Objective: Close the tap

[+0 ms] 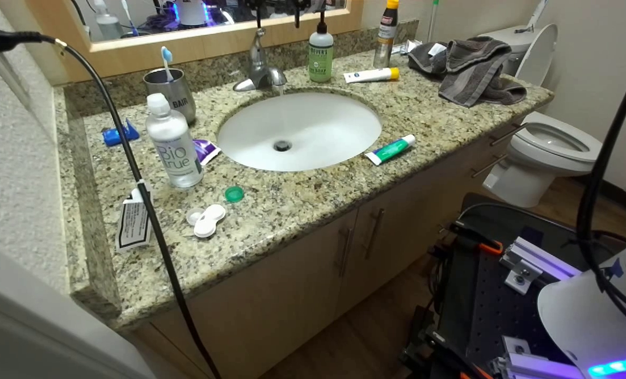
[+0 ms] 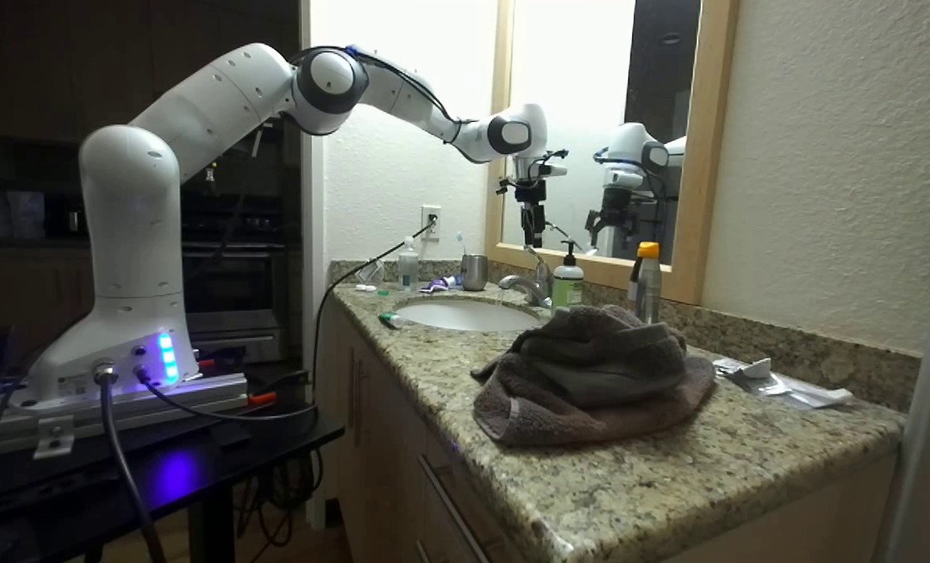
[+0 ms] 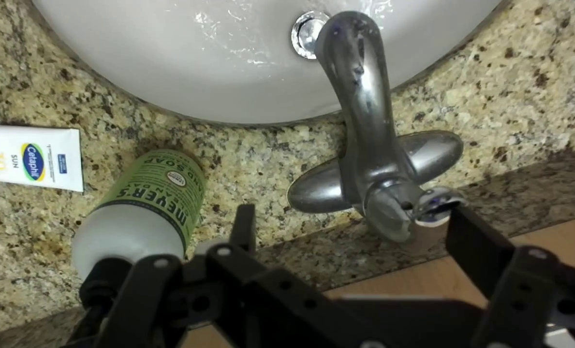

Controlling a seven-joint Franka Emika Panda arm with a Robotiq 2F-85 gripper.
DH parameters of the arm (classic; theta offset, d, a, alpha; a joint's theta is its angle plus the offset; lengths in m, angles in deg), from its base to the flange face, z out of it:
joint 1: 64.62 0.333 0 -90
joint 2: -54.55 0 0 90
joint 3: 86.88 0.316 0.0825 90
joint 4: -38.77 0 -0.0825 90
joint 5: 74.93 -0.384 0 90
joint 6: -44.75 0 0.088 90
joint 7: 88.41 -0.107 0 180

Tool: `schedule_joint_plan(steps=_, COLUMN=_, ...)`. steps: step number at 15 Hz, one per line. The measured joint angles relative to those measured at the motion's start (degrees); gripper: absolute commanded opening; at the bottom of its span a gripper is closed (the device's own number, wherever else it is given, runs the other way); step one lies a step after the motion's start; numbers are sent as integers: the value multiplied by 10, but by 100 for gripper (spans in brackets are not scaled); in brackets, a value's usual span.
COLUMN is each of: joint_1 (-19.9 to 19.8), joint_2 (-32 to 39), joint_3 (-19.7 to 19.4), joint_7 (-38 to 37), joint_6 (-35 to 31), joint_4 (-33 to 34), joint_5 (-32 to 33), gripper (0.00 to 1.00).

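The tap [image 1: 261, 71] is a silvery metal faucet at the back edge of the white oval basin [image 1: 334, 121]. A thin stream of water falls from its spout. The tap also shows in an exterior view [image 2: 541, 283] and in the wrist view [image 3: 364, 101]. Its lever handle [image 3: 437, 205] ends in a shiny knob. My gripper [image 3: 351, 212] is open, with its fingers wide apart just above the tap. The right finger in the wrist view overlaps or touches the knob; I cannot tell which. The gripper hangs pointing down in an exterior view [image 2: 533, 238].
A green soap bottle [image 3: 156, 193] stands close beside the left finger in the wrist view. The mirror frame [image 1: 212, 39] and backsplash are right behind the tap. A metal cup [image 1: 178, 97], a clear bottle [image 1: 173, 147], a tall spray can [image 1: 385, 39] and a grey towel [image 2: 590, 375] are on the counter.
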Motion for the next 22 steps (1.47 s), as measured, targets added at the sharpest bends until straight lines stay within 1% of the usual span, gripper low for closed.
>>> schedule_joint_plan(steps=5, joint_1=1, joint_2=1, joint_3=0, joint_7=0, joint_6=3, joint_4=0, joint_5=2, gripper=100)
schedule_joint_plan(steps=9, joint_1=0, joint_2=3, joint_3=-10, joint_7=-18, joint_6=6, joint_4=0, joint_5=23, gripper=100)
schedule_joint_plan(steps=11, joint_1=-2, joint_2=11, joint_3=-21, joint_7=-25, joint_6=28, joint_4=-1, joint_5=32, gripper=100)
schedule_joint_plan(steps=13, joint_1=-7, joint_2=23, joint_3=-22, joint_7=-25, joint_6=54, joint_4=-1, joint_5=31, gripper=100)
schedule_joint_plan(steps=14, joint_1=-8, joint_2=28, joint_3=-22, joint_7=-26, joint_6=56, joint_4=-1, joint_5=29, gripper=100)
schedule_joint_plan(steps=16, joint_1=-9, joint_2=31, joint_3=-22, joint_7=-38, joint_6=40, joint_4=0, joint_5=28, gripper=100)
schedule_joint_plan(steps=20, joint_1=-8, joint_2=20, joint_3=-22, joint_7=-56, joint_6=-25, joint_4=14, joint_5=23, gripper=100)
schedule_joint_plan(steps=22, joint_1=-6, joint_2=10, joint_3=-21, joint_7=-58, joint_6=-38, joint_4=20, joint_5=18, gripper=100)
